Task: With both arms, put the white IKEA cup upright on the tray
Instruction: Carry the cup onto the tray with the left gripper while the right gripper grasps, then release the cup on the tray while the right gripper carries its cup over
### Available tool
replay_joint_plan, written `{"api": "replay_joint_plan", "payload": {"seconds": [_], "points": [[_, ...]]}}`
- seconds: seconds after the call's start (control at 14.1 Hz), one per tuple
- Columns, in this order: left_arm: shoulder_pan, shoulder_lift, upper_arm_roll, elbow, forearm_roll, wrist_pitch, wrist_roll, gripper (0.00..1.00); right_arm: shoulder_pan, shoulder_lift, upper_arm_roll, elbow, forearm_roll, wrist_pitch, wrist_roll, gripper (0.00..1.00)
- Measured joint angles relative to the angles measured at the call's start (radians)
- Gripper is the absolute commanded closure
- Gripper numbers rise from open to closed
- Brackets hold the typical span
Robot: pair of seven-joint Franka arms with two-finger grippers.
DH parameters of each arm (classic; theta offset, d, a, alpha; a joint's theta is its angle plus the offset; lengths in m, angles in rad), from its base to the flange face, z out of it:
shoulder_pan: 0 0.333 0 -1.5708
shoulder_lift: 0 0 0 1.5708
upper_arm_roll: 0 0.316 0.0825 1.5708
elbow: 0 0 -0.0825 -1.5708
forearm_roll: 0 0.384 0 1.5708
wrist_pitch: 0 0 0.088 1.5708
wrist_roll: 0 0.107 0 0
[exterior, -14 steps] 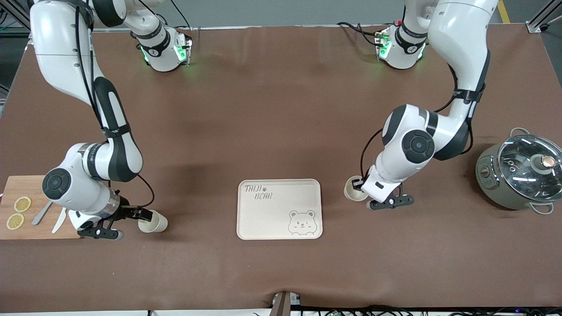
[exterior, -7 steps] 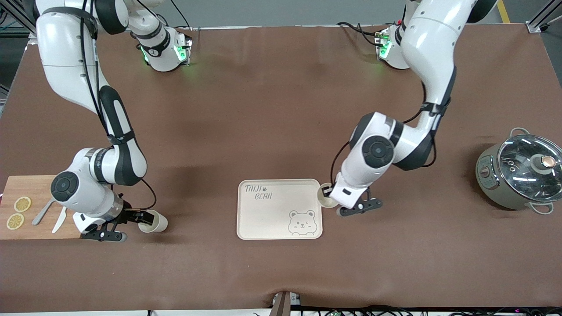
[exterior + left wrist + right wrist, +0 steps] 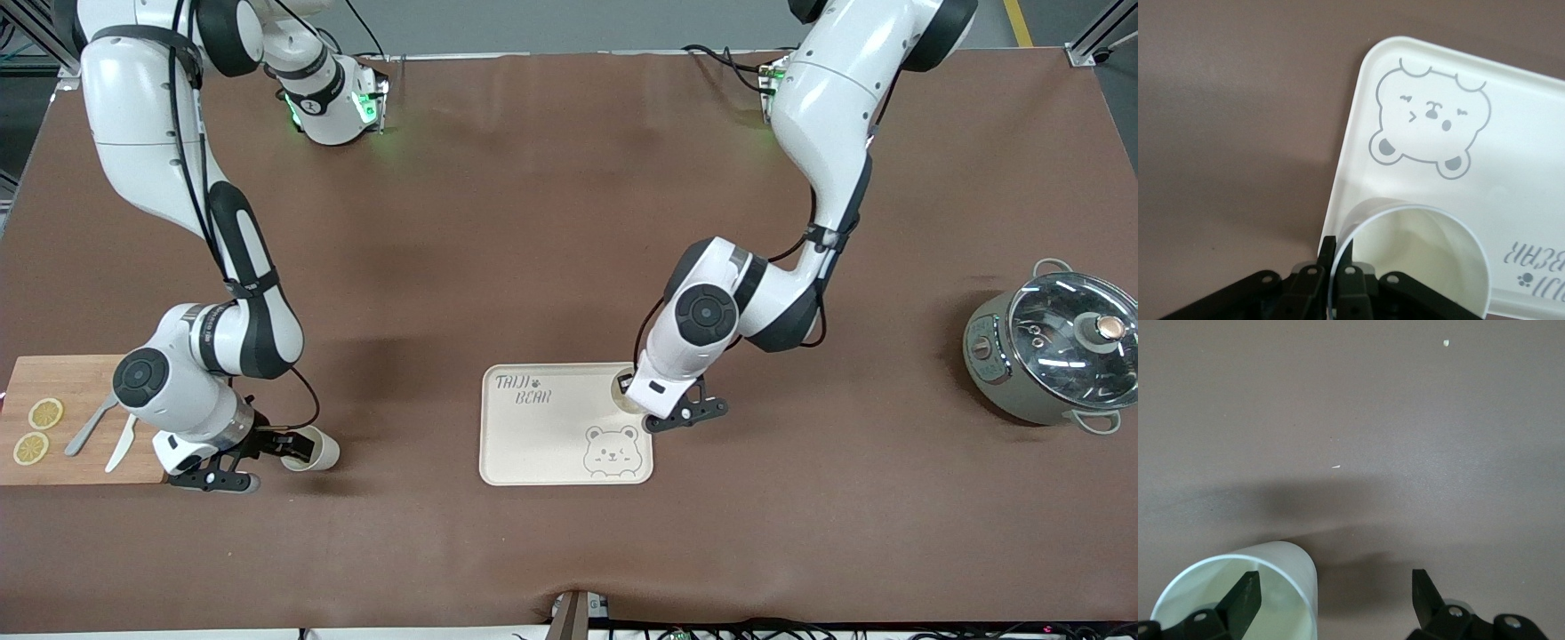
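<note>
Two white cups are in view, one at each gripper. The first white cup [image 3: 623, 395] [image 3: 1418, 263] is carried by the left gripper [image 3: 633, 392] [image 3: 1338, 267] over the tray's [image 3: 542, 444] [image 3: 1531, 113] one o'clock corner, as the front view is read, mouth up. Its rim is pinched between the fingers, which are drawn almost together, one inside the wall and one outside. Whether the cup's base touches the tray cannot be told. The tray is set at about six o'clock from the table's [image 3: 551, 222] middle, with its grey lettering [image 3: 523, 389] [image 3: 1538, 267] at the eleven o'clock corner and its bear face [image 3: 612, 449] [image 3: 1431, 117] at the five o'clock corner.

The second white cup [image 3: 313, 449] [image 3: 1238, 587] is found low at the table at nine o'clock from the tray and well apart from it, tipped over with its mouth turned toward the right gripper [image 3: 277, 441] [image 3: 1335, 597]. That gripper is spread wide: one finger is seen inside the cup's mouth and the other outside it with a clear gap, so the wall is straddled but not squeezed.

At nine o'clock from that cup a wooden cutting board [image 3: 76, 378] is laid at the table's edge, with two lemon slices [image 3: 44, 413] and two pieces of cutlery [image 3: 120, 444] on it. At three o'clock from the tray, near the left arm's end, a grey pot [image 3: 996, 356] with a glass lid [image 3: 1067, 333] is stood.
</note>
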Motion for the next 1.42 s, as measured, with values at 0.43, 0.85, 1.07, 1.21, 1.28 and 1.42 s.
{"api": "replay_joint_plan", "payload": {"seconds": [0.43,0.85,1.07,1.21,1.28,1.42], "points": [[-0.086,0.070,0.083,0.052,0.000,0.030,-0.029,1.00,0.002,0.000,0.001,0.007,0.000,-0.001,0.000,0.78],[-0.094,0.072,0.084,0.054,0.000,0.048,-0.044,1.00,0.005,0.000,0.005,0.019,0.004,-0.007,0.000,1.00],[-0.105,0.077,0.084,0.054,0.000,0.057,-0.061,1.00,0.009,0.000,0.005,0.022,0.004,-0.015,0.000,1.00],[-0.107,0.083,0.084,0.054,0.000,0.072,-0.066,1.00,0.011,0.000,0.005,0.045,0.004,-0.079,0.000,1.00],[-0.107,0.086,0.084,0.054,0.000,0.078,-0.066,1.00,0.012,-0.001,0.007,0.070,0.007,-0.138,0.003,1.00],[-0.107,0.086,0.084,0.054,0.000,0.081,-0.066,0.62,0.023,-0.004,0.010,0.143,0.017,-0.267,0.047,1.00]]}}
